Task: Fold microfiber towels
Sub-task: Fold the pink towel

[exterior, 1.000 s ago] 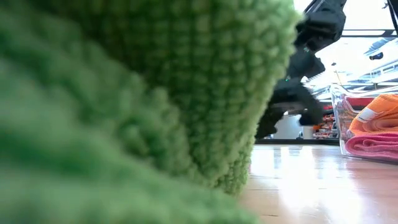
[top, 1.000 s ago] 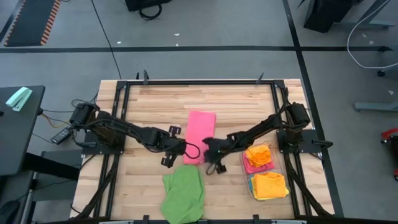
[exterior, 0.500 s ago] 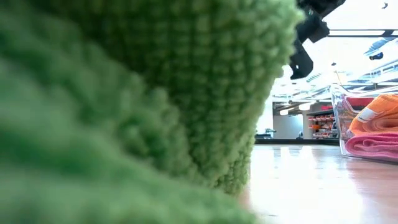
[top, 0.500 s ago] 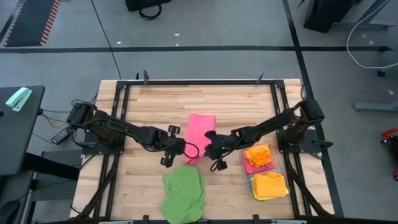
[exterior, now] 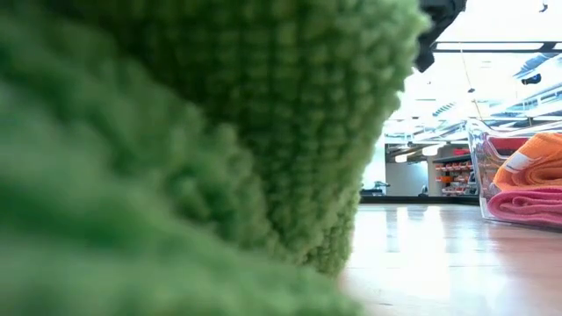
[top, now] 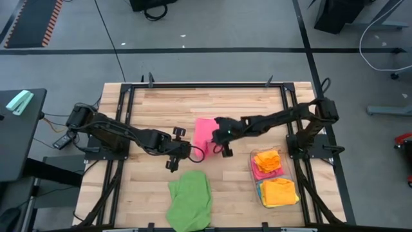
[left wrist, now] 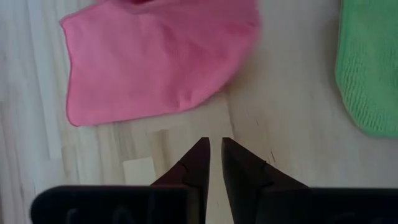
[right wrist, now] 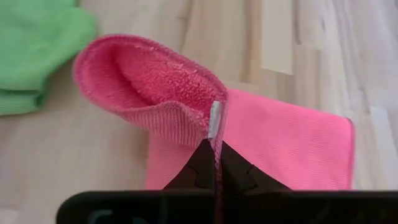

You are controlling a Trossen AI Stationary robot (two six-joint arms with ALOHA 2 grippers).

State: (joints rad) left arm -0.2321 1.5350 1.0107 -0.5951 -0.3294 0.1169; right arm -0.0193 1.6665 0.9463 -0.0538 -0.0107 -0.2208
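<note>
Fingers of the right gripper are pressed together on the hem of the soft pink microfiber towel, pinching its edge so that the cloth curls up in a loop just ahead of the jaws while the rest lies flat on the wooden table beyond them. From above, this right gripper sits over the near end of the pink towel, at mid-table.

Just beside it, across that towel, the left gripper hangs over bare wood with its jaws almost closed, a thin gap between the tips, and nothing held; the pink cloth lies just ahead of its tips, not touching them. In the high view the left gripper is near the towel's corner.

Nearer the table's front edge lies a crumpled green microfiber towel, well apart from both jaws. Out past the right gripper stands a clear rectangular plastic bin holding folded orange and pink towels.
</note>
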